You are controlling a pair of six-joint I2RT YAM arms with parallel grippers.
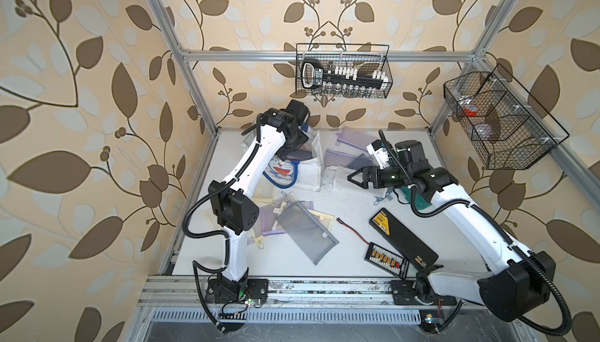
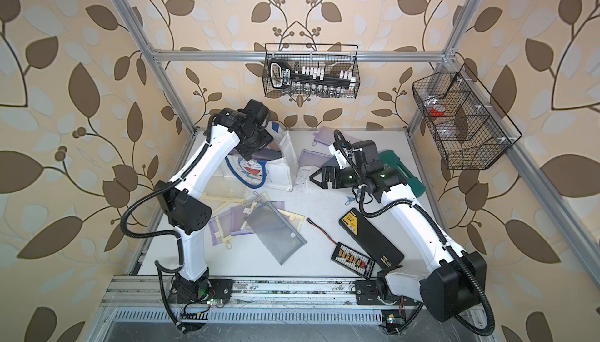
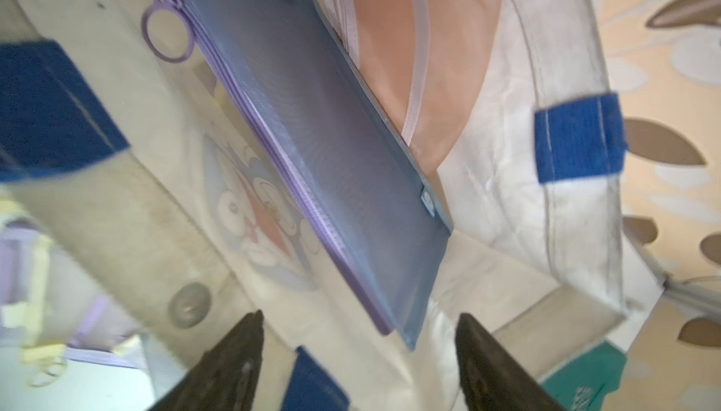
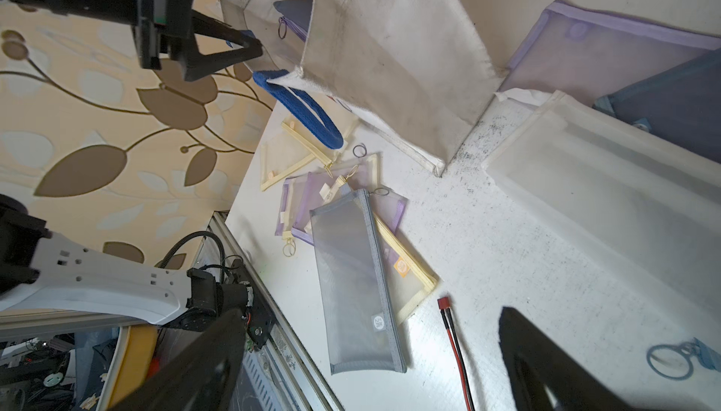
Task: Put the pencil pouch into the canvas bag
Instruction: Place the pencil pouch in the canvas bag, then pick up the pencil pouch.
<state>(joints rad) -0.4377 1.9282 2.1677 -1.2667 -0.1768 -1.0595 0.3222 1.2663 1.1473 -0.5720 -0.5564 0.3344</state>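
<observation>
OK, left end effector [image 3: 359,314] hangs open and empty, with the pencil pouch [image 3: 324,147] just below its tips, lying slanted inside the canvas bag [image 3: 507,202]. Lift straight up with jaws wide, clear of the blue handles [image 3: 577,136] on either side. Right end effector [image 1: 351,178] is open and empty, with the bag just off its tip, so keep it parked.
</observation>
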